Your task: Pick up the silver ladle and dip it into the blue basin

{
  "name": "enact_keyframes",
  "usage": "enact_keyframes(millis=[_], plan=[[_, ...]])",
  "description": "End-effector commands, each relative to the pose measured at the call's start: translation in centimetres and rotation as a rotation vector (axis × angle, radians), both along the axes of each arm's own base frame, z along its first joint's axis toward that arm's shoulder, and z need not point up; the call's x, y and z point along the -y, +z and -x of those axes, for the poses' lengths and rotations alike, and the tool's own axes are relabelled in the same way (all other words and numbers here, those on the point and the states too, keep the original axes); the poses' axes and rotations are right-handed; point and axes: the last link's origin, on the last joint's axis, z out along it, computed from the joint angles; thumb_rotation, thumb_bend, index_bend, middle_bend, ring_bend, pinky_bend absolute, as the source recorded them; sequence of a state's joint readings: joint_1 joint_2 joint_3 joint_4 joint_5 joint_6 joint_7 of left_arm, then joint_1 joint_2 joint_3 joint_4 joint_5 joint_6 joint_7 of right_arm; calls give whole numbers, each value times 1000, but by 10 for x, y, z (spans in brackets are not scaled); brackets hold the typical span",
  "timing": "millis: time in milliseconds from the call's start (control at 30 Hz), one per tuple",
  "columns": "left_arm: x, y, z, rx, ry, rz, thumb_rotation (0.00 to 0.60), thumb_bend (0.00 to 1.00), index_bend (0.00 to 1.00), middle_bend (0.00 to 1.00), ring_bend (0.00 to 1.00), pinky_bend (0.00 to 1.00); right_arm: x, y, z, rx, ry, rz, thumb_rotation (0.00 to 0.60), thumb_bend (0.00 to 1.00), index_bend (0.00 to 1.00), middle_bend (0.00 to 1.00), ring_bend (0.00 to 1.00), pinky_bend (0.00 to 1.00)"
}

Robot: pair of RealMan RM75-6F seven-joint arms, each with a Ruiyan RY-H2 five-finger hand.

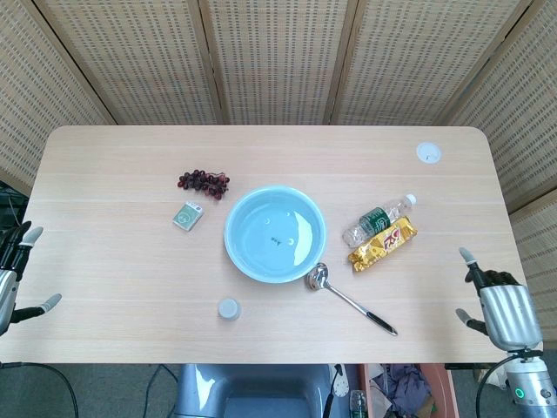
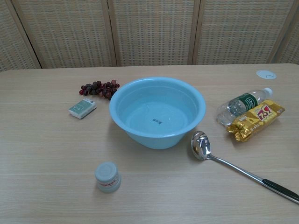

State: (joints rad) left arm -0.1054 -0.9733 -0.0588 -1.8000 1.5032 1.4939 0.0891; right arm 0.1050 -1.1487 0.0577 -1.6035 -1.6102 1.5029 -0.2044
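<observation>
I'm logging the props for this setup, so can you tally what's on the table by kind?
Basin: 1, the blue basin
Utensil: 1, the silver ladle
Food: 2, the grapes and gold snack packet
Containers: 2, the water bottle and small white jar
Small green box: 1
White disc: 1
Total: 8
</observation>
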Motion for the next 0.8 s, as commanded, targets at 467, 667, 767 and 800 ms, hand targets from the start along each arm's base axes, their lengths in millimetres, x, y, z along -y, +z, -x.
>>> enact_keyframes(millis=[467, 667, 767, 800], plan=[[-13, -12, 2, -42, 44, 14, 600, 0, 0, 0, 0, 0, 10, -93, -43, -471, 566, -601, 600, 642, 143, 974, 951, 1000], [-16, -12, 4, -42, 54, 15, 600, 0, 0, 0, 0, 0, 15, -118, -47, -590, 598, -659, 600, 690, 211, 979, 951, 1000], [-17, -11, 4, -39, 55, 14, 600, 0, 0, 0, 0, 0, 17, -127, -46, -617, 580, -695, 600, 700, 266, 983, 951, 1000], [-17, -11, 4, -39, 56, 15, 600, 0, 0, 0, 0, 0, 17, -130, -46, -623, 573, -704, 600, 701, 279, 984, 951, 1000]])
